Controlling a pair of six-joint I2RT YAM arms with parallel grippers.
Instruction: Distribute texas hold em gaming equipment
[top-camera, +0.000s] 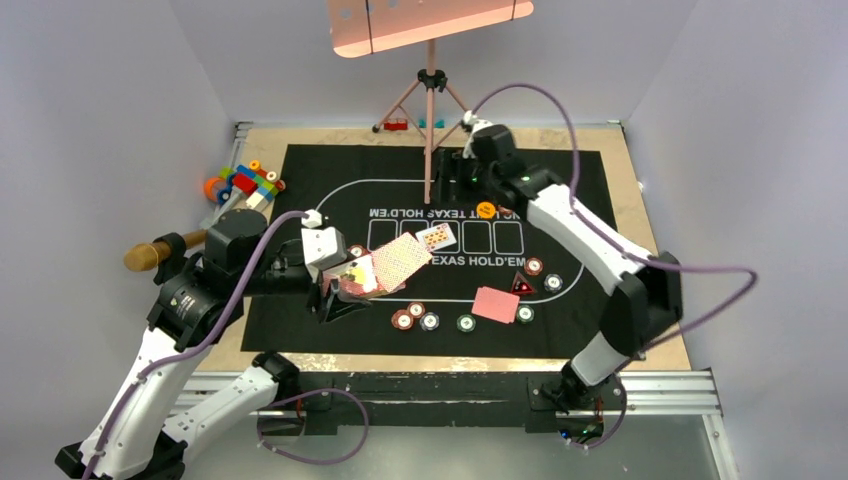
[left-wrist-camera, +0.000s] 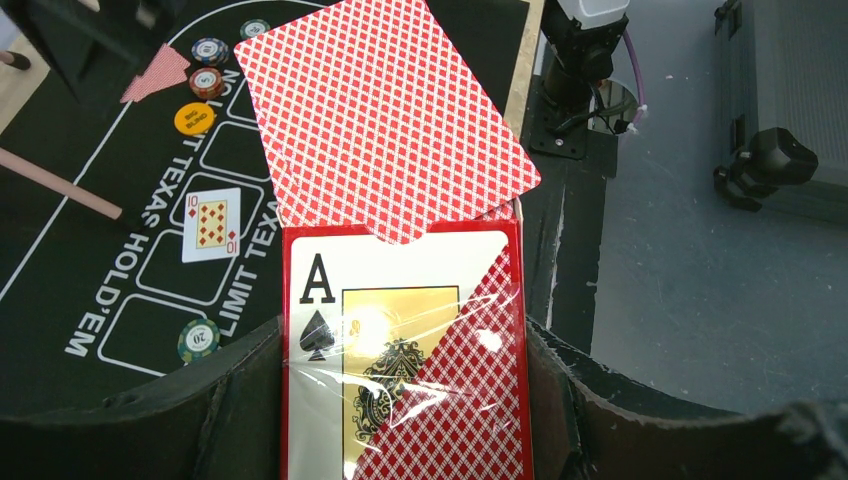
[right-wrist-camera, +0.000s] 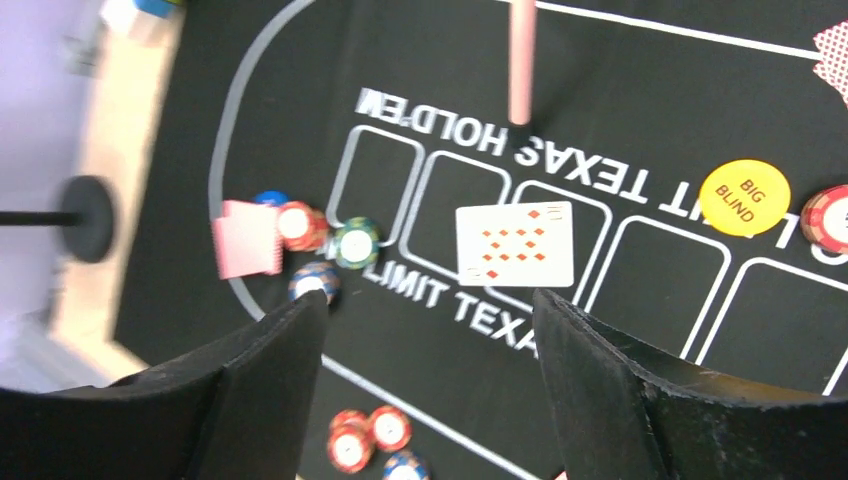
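Over the mat's near left: left pincer (top-camera: 342, 288) clenched on the cellophane-wrapped deck (left-wrist-camera: 400, 370), held tilted above the black mat (top-camera: 600, 170).
Protruding card: one red-backed card (left-wrist-camera: 385, 110) sticks most of its length out of the deck's far end, skewed, with only its near edge tucked in.
Right pincer (right-wrist-camera: 430, 320): released, jaws wide with nothing between them, hovering over the far middle of the mat.
Ten of diamonds (right-wrist-camera: 515, 243): face up across two printed boxes, directly below the right pincer.
Already laid out: big blind button (right-wrist-camera: 744, 197) just beyond the ten; chips (top-camera: 403, 320) scattered along the near and right parts of the mat; face-down card (top-camera: 495, 304) beside the triangle (top-camera: 520, 286) at near right.
Likely step: passing the protruding card across to fill the next box.
Risk, slip: only friction seems to hold that card, so a jolt or steeper tilt could drop it early, perhaps onto the chips.
Risk, bad pinch: a grip on one skewed corner could twist the card or drag a second one out.
Risk, collision: the tripod pole (top-camera: 431, 130) stands just beside the right arm, and a wide swing could strike it.
Risk, sweep: a low pass could push the ten across the mat.
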